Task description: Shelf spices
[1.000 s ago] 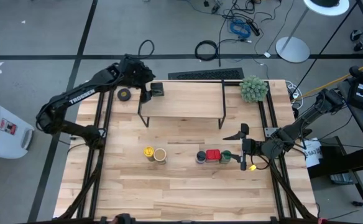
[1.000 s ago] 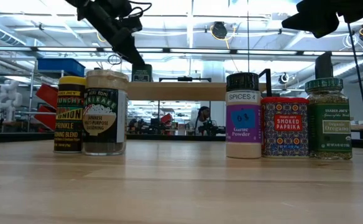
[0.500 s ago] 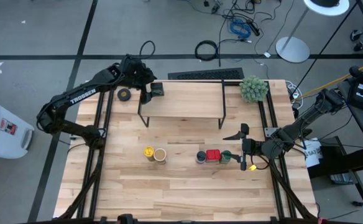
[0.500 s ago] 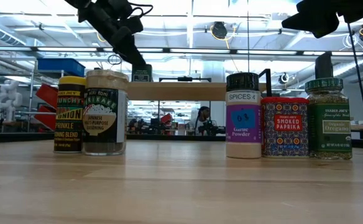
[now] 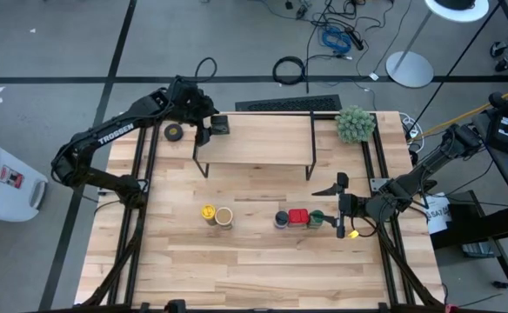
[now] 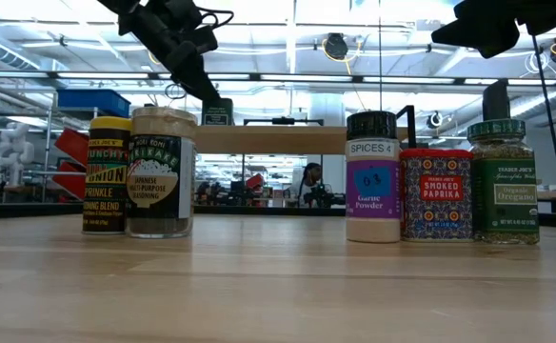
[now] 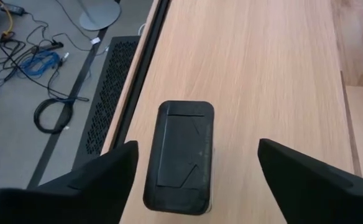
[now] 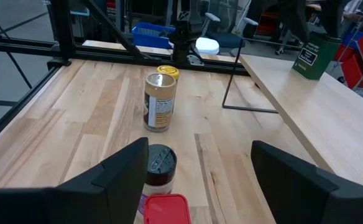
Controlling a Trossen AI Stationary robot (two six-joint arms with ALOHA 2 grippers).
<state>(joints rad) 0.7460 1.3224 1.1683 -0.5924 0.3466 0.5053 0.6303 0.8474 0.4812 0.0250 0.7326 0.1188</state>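
The shelf (image 5: 254, 139) stands at the table's far middle, its light top board on thin black legs. A dark boxy tin (image 7: 180, 155) stands upright on the board's far left corner. My left gripper (image 7: 197, 144) is open around the tin, one finger on either side, without touching it. On the table in front of the shelf stand a yellow-lidded jar (image 5: 208, 211), a tan-lidded jar (image 5: 224, 217), a dark-lidded jar (image 5: 282, 219), a red square tin (image 5: 298, 216) and a green-lidded jar (image 5: 316, 219). My right gripper (image 5: 340, 209) waits open just right of this row.
A black tape roll (image 5: 174, 132) lies left of the shelf, under my left arm. A fuzzy green plant ball (image 5: 355, 123) sits at the far right corner. The shelf board (image 7: 262, 74) is bare beyond the tin. Bare table lies near the front edge (image 5: 263, 278).
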